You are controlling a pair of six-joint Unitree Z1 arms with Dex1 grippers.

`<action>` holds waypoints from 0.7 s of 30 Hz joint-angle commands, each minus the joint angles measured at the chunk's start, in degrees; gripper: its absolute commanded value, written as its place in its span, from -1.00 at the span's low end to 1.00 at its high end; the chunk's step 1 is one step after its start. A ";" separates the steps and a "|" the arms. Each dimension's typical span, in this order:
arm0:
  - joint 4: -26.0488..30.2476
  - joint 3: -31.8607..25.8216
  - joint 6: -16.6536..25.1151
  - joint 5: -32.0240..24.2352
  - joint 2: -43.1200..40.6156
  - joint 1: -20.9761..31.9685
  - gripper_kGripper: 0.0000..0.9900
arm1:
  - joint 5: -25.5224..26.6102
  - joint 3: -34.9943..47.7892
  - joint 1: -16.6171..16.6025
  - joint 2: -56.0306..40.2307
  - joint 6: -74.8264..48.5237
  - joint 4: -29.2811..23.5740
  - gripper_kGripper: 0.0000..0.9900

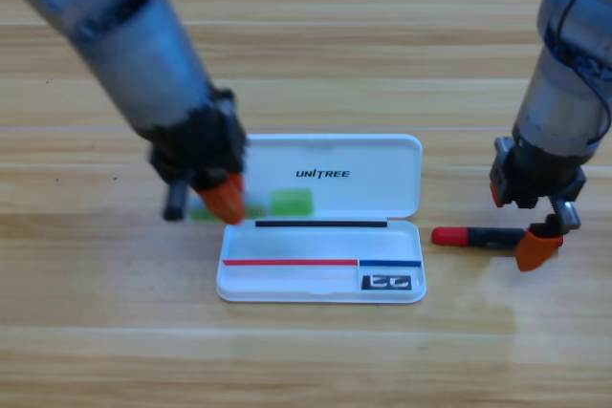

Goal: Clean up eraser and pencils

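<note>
My left gripper [226,202] hangs over the left edge of the open white case [320,279], shut on the pale white and light green pencil [291,203]. That pencil lies level in the air across the case's lid. The red-and-black pencil [469,236] rests on the table just right of the case. My right gripper [521,233] is down at its black end, jaws open on either side of it, and hides that end. The eraser [386,283], a small dark block with white marks, lies in the case's lower right corner.
The case's lid [363,155] is folded back flat toward the top, with its tray toward me. Both grey arms slant in from the upper corners. Bare wooden table [306,360] lies all around.
</note>
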 commanded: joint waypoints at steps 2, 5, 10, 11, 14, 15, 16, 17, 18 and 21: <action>-2.00 -1.25 -0.65 -0.42 7.62 -4.01 -1.00 | -0.74 -2.18 -2.04 7.36 -0.64 -1.53 0.69; -2.61 -1.86 -0.74 -0.68 10.08 -4.10 -1.00 | -0.83 -3.15 -2.22 8.59 -0.90 -1.62 0.66; -2.96 -2.39 -1.53 -0.59 11.93 -4.10 -1.00 | -0.92 -4.11 -2.92 10.00 -1.52 -1.62 0.54; -2.96 -2.48 -1.62 -0.59 12.10 -4.10 -1.00 | -0.92 -4.11 -3.01 10.09 -1.61 -1.70 0.45; -2.96 -2.65 -2.06 -0.51 12.72 -4.10 -1.00 | -1.10 -4.03 -3.36 10.61 -1.96 -1.53 0.08; -2.96 -2.74 -2.24 -0.51 12.89 -4.10 -1.00 | -1.10 -3.94 -3.36 10.61 -2.13 -1.35 -0.06; -2.96 -2.83 -2.41 -0.51 13.16 -4.10 -1.00 | -1.10 -3.76 -3.45 10.70 -2.31 -1.18 -0.23; -2.96 -2.83 -2.50 -0.51 13.24 -4.10 -1.00 | -1.10 -3.59 -3.45 10.70 -2.49 -1.09 -0.38; -2.96 -2.92 -2.68 -0.51 13.33 -4.10 -1.00 | -1.01 -3.41 -3.45 10.61 -2.84 -0.83 -0.55; -2.96 -3.01 -2.94 -0.33 13.68 -4.10 -1.00 | -1.01 -3.06 -3.45 10.44 -3.19 -0.65 -0.99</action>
